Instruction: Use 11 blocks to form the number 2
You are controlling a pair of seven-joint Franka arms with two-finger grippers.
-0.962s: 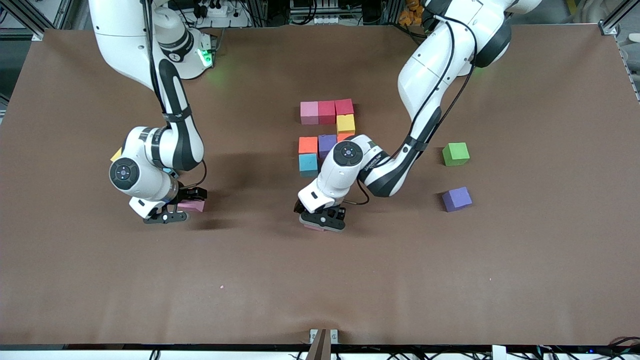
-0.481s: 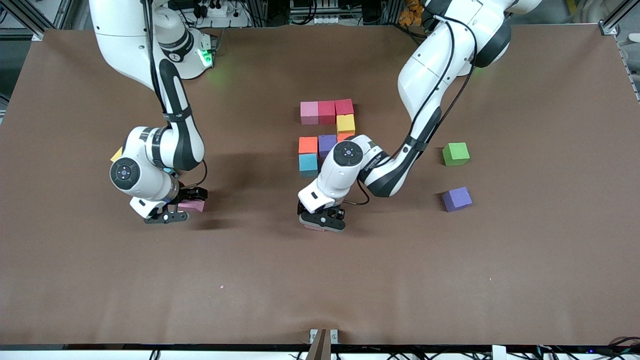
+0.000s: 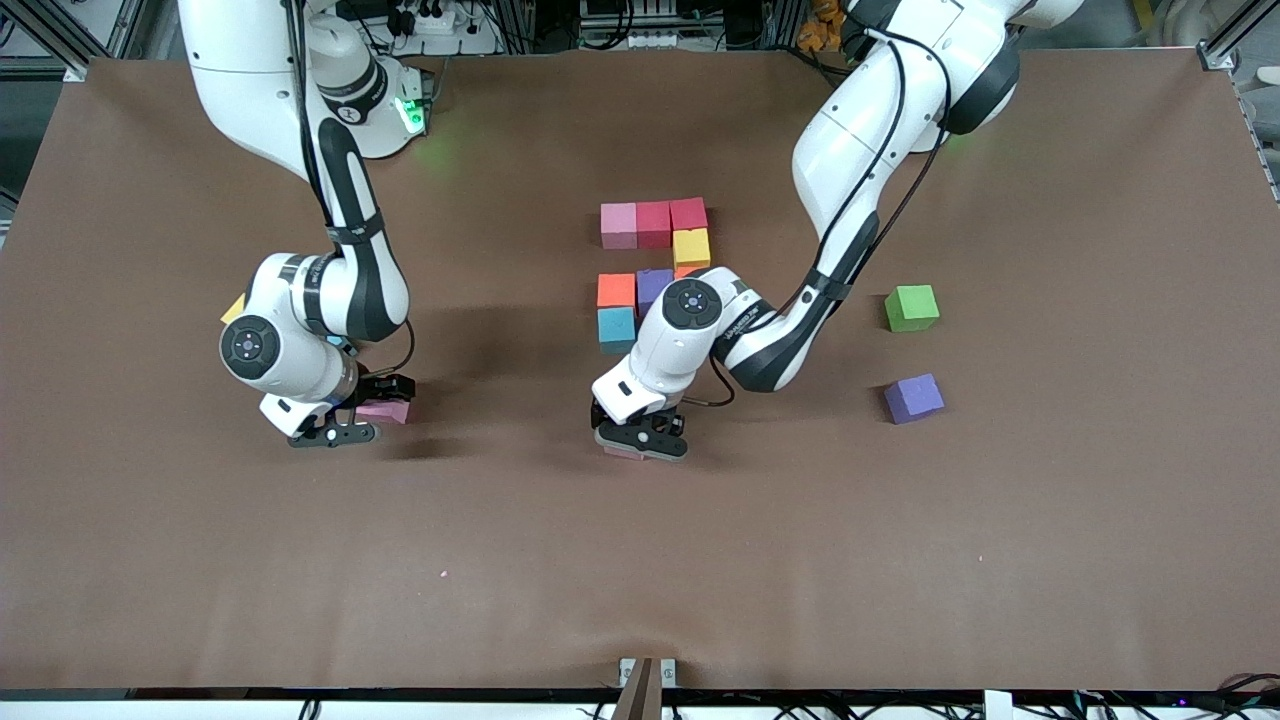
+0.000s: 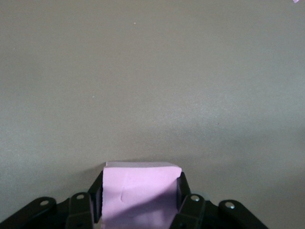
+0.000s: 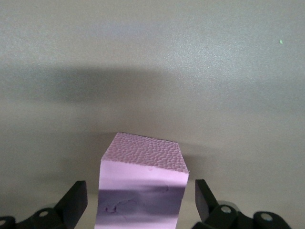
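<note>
The left gripper [image 3: 640, 441] is clamping a pink matte foam cube [image 4: 138, 193] on the table; the right gripper [image 3: 352, 415] is straddling another pink cube [image 5: 141, 188], fingers wide apart.

The cluster of blocks [image 3: 652, 265] crowds the table's [image 3: 640, 560] middle, the left arm [image 3: 740, 340] lying just beside it toward the camera. From the cluster out past the left arm only a green cube [image 3: 911, 307] and a purple cube [image 3: 913, 398] interrupt bare cloth.
</note>
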